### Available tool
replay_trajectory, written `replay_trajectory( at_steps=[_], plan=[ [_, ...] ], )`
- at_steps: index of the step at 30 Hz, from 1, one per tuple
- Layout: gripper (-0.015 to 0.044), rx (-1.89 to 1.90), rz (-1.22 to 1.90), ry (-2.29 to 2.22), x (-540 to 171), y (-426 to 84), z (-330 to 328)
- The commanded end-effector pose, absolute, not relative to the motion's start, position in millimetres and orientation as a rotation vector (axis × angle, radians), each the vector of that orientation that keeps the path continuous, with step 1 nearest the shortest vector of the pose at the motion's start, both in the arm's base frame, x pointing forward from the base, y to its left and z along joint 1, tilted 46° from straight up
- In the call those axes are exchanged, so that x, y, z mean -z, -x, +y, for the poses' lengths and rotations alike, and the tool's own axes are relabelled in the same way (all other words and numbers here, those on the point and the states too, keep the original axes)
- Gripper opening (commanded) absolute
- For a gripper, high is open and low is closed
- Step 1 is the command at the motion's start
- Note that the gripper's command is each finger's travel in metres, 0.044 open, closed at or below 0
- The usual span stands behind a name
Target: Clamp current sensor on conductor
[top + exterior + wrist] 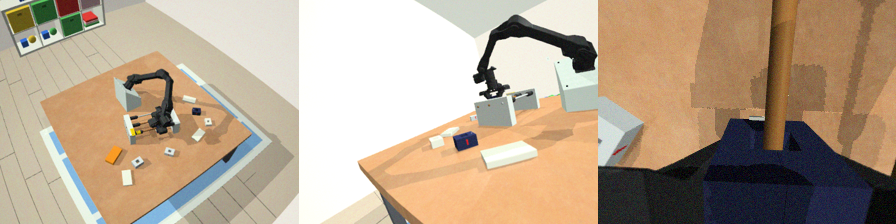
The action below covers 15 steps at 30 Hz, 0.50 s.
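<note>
The dark blue sensor [758,200] is round the front copper conductor [148,130] [780,65]; its halves meet with no gap visible in the wrist view. Whether the latch has caught cannot be told, and its arrow is hidden. My gripper [160,126] [494,97] [767,147] is shut on the sensor, a finger on either side, between the two posts. A yellow marker [132,131] sits on the left post [132,140] at this conductor's end; its lettering is too small to read.
The right post [176,127] [495,113] stands close beside the gripper. Two other conductors run behind. Another dark blue block [196,111] [465,141] with a red arrow, grey blocks [169,151] [137,161], white blocks [198,134] [127,177] and an orange block [113,155] lie around.
</note>
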State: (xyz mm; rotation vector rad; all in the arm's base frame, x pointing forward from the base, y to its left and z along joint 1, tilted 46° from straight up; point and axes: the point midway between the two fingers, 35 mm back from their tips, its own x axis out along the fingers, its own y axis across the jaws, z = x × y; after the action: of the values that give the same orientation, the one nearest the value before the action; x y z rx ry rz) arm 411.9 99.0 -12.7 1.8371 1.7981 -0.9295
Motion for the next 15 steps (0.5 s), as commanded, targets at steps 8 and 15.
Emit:
replay_trajectory(
  at_steps=[8,15],
  plan=[
    [0.0262,0.930,1.799,-1.836,13.0,-411.7,99.2],
    [0.0440,0.932,1.804,-1.834,12.3,-411.9,98.2]
  ],
)
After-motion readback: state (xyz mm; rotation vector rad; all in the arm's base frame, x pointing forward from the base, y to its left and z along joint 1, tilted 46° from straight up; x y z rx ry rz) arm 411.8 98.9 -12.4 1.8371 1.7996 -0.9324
